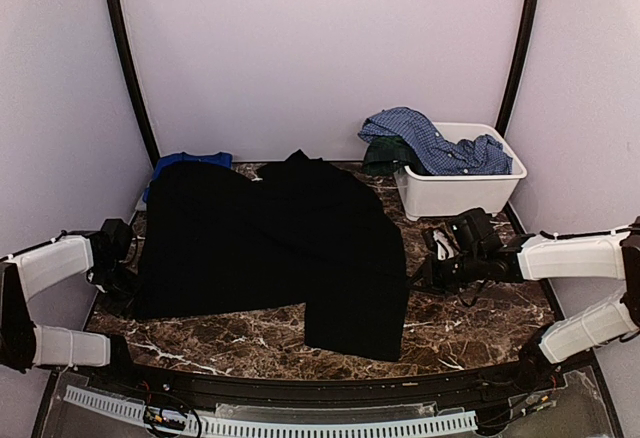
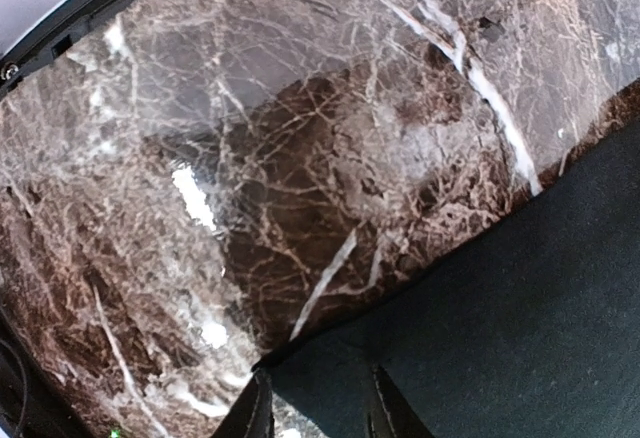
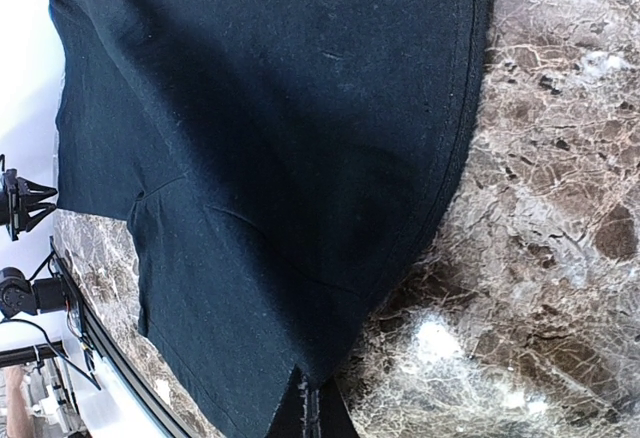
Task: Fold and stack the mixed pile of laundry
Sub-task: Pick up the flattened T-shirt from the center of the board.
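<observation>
Brown marble table (image 1: 480, 323): black garment (image 1: 270, 238) spread across centre, blue tee (image 1: 185, 161) at 10 o'clock, white bin (image 1: 450, 193) at 2 o'clock.

A robot lab's test booth
Plain pale walls (image 1: 320, 48) and black poles (image 1: 127, 58) are enclosing a marble-patterned table (image 1: 250, 333), with a cable track (image 1: 270, 423) running along its near edge.

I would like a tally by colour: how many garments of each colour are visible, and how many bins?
Black garment: 1
Royal-blue garment: 1
Blue checked shirt: 1
Dark green garment: 1
White bin: 1
Total: 5
</observation>
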You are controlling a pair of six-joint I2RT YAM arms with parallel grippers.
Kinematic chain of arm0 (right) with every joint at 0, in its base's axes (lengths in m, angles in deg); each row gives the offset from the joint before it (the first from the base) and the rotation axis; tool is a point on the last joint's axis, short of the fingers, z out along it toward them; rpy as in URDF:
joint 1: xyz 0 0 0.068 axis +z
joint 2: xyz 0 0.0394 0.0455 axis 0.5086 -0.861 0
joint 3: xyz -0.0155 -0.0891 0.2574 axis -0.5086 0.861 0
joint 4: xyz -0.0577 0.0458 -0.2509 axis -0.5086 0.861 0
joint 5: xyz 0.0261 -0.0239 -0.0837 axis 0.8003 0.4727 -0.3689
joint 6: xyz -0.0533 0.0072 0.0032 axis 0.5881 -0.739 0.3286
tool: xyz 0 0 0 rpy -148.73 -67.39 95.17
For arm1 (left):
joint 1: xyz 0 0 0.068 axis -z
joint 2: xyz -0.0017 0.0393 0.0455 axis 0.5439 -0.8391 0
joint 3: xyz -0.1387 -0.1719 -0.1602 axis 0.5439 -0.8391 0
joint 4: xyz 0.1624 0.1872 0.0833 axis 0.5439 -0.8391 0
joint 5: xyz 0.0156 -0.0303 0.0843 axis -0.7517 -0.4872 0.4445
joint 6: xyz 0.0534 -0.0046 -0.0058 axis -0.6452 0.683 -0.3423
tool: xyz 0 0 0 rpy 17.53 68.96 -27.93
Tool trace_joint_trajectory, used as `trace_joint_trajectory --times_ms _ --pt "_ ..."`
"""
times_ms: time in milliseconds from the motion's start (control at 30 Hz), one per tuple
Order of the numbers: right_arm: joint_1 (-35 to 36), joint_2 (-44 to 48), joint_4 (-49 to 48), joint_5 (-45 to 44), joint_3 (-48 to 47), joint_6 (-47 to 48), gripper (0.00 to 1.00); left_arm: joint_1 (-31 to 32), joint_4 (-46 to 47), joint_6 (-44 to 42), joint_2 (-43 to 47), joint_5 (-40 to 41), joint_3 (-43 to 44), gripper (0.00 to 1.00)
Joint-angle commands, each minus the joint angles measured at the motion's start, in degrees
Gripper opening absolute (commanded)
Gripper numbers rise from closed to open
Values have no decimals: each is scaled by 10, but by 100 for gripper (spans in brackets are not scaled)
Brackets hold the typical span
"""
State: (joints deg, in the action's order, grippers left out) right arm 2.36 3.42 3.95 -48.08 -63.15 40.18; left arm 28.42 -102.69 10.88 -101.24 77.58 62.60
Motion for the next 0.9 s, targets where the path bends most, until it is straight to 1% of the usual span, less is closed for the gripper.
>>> trace_joint_trajectory --times_ms 0,200,267,367,500,567,633,767,867 --pt "-5 -8 -1 4 -16 9 0 -6 16 -7 -21 -13 -4 29" --pt "-6 -14 -3 5 -21 11 0 -7 1 8 -26 -24 -14 27" --pt "-7 -18 -5 6 -21 11 0 -7 -6 11 -22 -25 -16 31" --pt "-7 -19 -6 8 -21 11 0 -7 -31 15 -15 -30 -3 42" --pt "-7 -20 -9 8 -21 11 0 -6 -58 18 17 -40 -2 45" --pt "-7 -21 -11 9 -20 8 0 -6 -55 23 29 -42 -7 45" --pt "-7 -20 -12 9 -21 7 0 -6 -56 25 23 -40 -5 44" --pt "-7 -20 -11 10 -22 7 0 -7 -31 24 -16 -41 -6 43" --pt "-7 -20 -5 10 -27 8 0 -7 -8 24 -53 -56 -14 39"
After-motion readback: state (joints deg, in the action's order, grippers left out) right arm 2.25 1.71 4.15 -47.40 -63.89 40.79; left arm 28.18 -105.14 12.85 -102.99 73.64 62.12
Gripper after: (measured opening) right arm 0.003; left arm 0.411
